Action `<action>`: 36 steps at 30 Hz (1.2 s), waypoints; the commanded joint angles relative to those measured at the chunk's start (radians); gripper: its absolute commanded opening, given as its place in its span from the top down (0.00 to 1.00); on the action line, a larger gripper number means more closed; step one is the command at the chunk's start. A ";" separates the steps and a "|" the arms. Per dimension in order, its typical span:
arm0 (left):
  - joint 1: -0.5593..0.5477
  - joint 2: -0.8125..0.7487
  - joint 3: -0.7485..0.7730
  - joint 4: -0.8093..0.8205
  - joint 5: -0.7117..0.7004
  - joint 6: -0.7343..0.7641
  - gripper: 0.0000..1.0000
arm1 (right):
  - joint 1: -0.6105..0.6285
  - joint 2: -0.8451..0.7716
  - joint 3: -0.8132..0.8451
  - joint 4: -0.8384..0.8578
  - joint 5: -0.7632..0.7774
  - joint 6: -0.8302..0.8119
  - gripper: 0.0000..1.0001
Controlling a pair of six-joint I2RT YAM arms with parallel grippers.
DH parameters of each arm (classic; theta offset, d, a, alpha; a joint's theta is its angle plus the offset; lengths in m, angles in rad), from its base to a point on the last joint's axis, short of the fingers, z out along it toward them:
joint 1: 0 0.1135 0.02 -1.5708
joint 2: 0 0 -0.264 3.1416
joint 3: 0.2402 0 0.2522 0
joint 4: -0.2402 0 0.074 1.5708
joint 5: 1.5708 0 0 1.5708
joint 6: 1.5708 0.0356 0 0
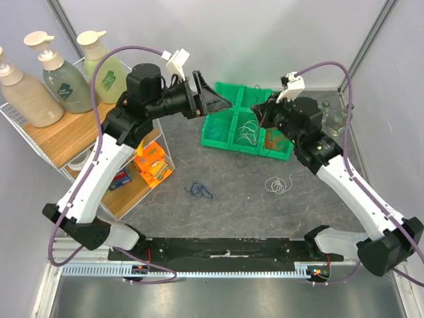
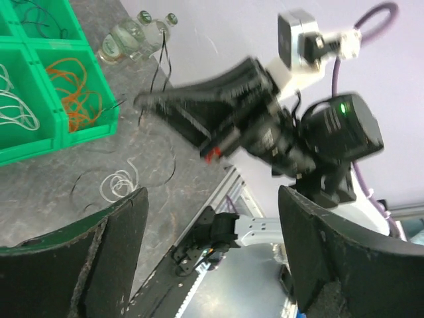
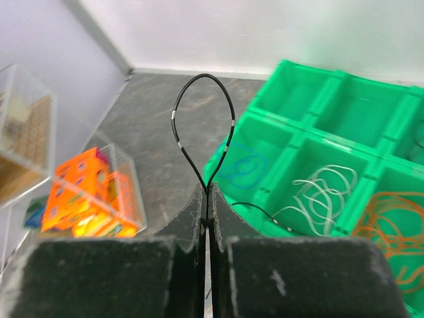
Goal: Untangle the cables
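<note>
My right gripper [image 3: 209, 199] is shut on a thin black cable [image 3: 202, 75], whose loop stands up from the fingertips over the edge of the green tray [image 3: 291, 136]. From above, that right gripper [image 1: 260, 110] hovers over the tray [image 1: 218, 132]. My left gripper [image 1: 218, 101] is open and holds nothing, just left of it above the tray's left end. In the left wrist view the left gripper [image 2: 212, 258] has wide-apart fingers [image 2: 112, 252] and faces the right gripper [image 2: 179, 109], from which the black cable [image 2: 161, 63] dangles. A blue cable [image 1: 199, 191] and a white cable [image 1: 278, 184] lie on the table.
The tray's compartments hold white cables [image 3: 324, 192], orange cables [image 3: 391, 232] and a blue cable [image 3: 238, 165]. A clear bin with orange boxes [image 1: 152, 165] and a shelf with pump bottles [image 1: 59, 79] stand at the left. Small bottles [image 2: 142, 33] sit to the right of the tray's right end.
</note>
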 commanded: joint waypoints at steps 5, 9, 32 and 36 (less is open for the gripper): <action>0.004 -0.165 -0.128 0.005 0.028 0.157 0.21 | -0.141 0.196 0.168 0.079 0.193 0.016 1.00; 0.003 -0.187 -0.136 -0.008 0.073 0.207 0.22 | -0.163 0.324 0.240 0.243 0.267 -0.123 1.00; 0.006 -0.225 -0.153 -0.090 0.059 0.312 0.23 | -0.235 1.061 0.762 0.607 -0.058 -0.602 1.00; 0.004 -0.207 -0.117 -0.108 0.058 0.321 0.23 | -0.235 1.029 0.670 0.620 -0.113 -0.432 1.00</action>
